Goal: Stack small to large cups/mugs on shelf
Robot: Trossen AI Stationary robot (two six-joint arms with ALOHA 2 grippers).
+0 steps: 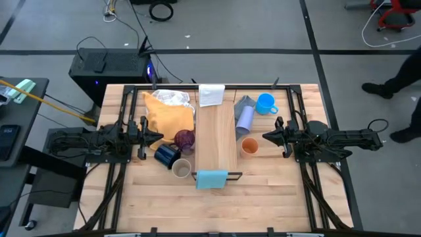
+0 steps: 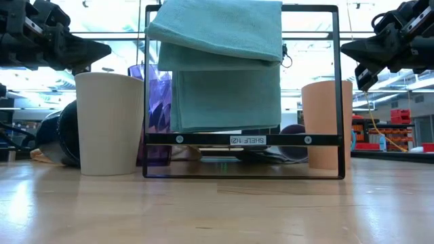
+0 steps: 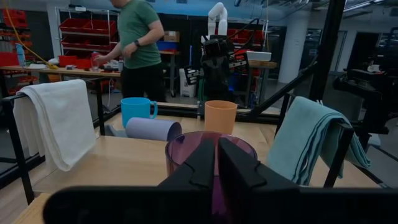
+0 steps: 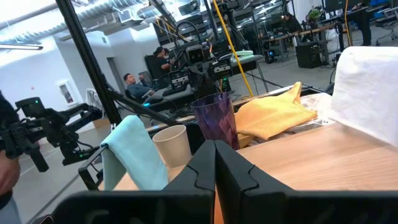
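The shelf (image 1: 216,138), a pale plank, runs down the table's middle with a white cloth (image 1: 211,94) at its far end and a light-blue cloth (image 1: 212,178) at its near end. Left of it are a purple tumbler (image 1: 185,139), a navy mug (image 1: 166,155) lying on its side and a beige cup (image 1: 181,169). To its right are an orange cup (image 1: 249,146), a lavender cup (image 1: 245,118) lying on its side, and a bright blue mug (image 1: 266,103). My left gripper (image 1: 158,137) hovers shut, level, beside the tumbler. My right gripper (image 1: 266,136) hovers shut near the orange cup.
A yellow cloth (image 1: 170,113) lies at the far left and a grey cloth (image 1: 243,102) under the lavender cup. A black frame (image 2: 241,139) carries the shelf's near end. Bare wood lies along the table's near edge. A person (image 3: 140,43) stands beyond the table.
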